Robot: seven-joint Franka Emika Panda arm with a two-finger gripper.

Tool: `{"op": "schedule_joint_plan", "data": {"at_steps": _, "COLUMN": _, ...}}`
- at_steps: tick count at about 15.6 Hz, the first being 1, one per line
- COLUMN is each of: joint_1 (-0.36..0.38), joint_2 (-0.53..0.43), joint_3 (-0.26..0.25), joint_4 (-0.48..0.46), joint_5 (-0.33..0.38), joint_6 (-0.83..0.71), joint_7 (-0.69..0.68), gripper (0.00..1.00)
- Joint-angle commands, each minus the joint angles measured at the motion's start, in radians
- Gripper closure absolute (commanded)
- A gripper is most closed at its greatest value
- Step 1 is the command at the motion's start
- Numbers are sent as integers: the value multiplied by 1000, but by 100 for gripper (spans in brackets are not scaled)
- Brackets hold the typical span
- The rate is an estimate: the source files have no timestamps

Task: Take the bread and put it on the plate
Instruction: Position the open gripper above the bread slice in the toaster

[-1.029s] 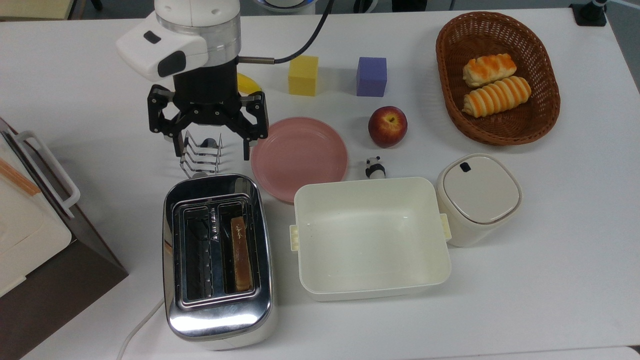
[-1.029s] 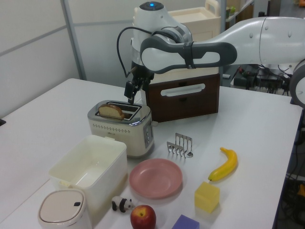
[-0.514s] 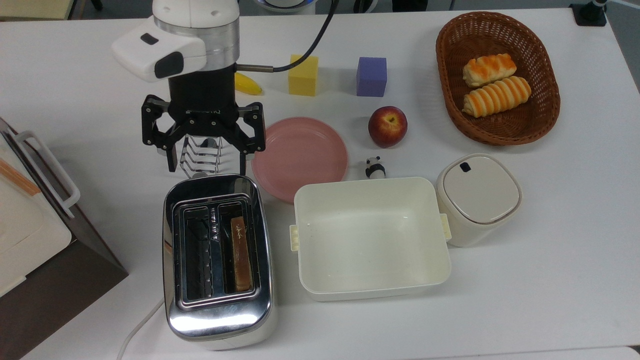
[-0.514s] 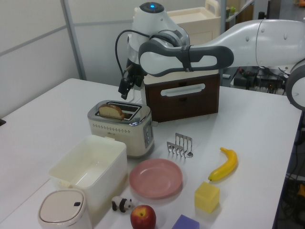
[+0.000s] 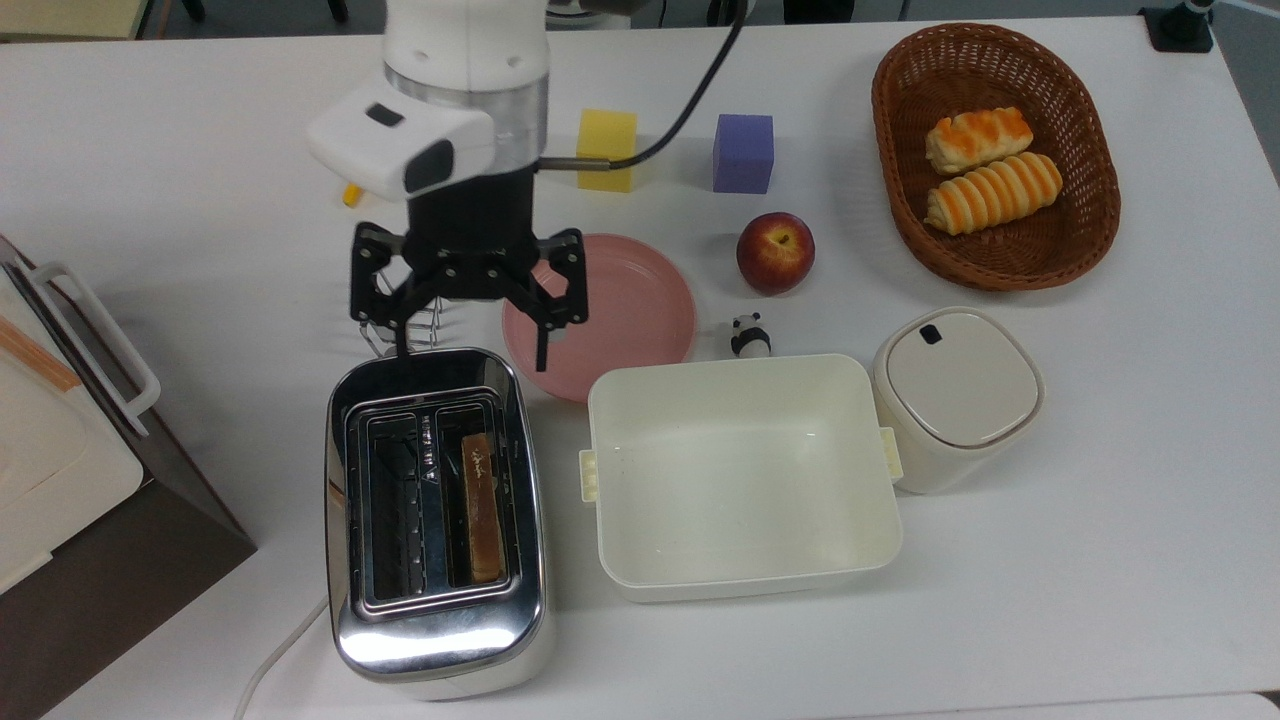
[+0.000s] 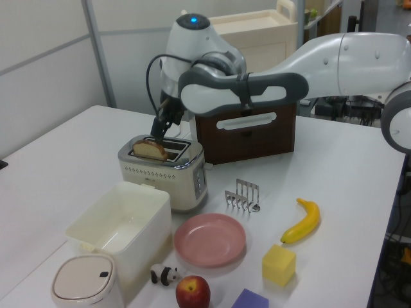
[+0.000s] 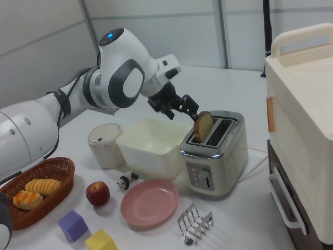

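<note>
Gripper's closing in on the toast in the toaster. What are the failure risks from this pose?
1. The bread stands edge-up in a narrow slot of the toaster; the open gripper could catch a finger on the chrome rim instead of straddling the slice.
2. Only part of the slice sticks out, so a shallow pinch may slip or crumble it.
3. The plate sits close beside the toaster, with the toast rack next to it; a low carry might clip either.
</note>
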Motion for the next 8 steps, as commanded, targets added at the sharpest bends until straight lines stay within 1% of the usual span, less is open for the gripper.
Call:
{"op": "schedule_joint_plan", "data": {"at_steps": 1, "joint_1": 29, "joint_2": 36, "joint_3": 3, "joint_4": 10, "joint_5": -31, "joint_6": 15, "joint_7": 23, "gripper": 0}}
{"op": "schedule_joint_plan", "data": {"at_steps": 4, "joint_1": 29, "joint_2": 48, "joint_3": 1, "joint_4": 15, "joint_5": -51, "joint_6": 19, "joint_7": 23, "gripper": 0}}
{"op": "schedule_joint_plan", "data": {"at_steps": 8, "joint_1": 21, "joint_2": 48, "joint_3": -2, "joint_4": 18, "joint_5": -51, "joint_6": 34, "joint_7": 21, "gripper": 0}}
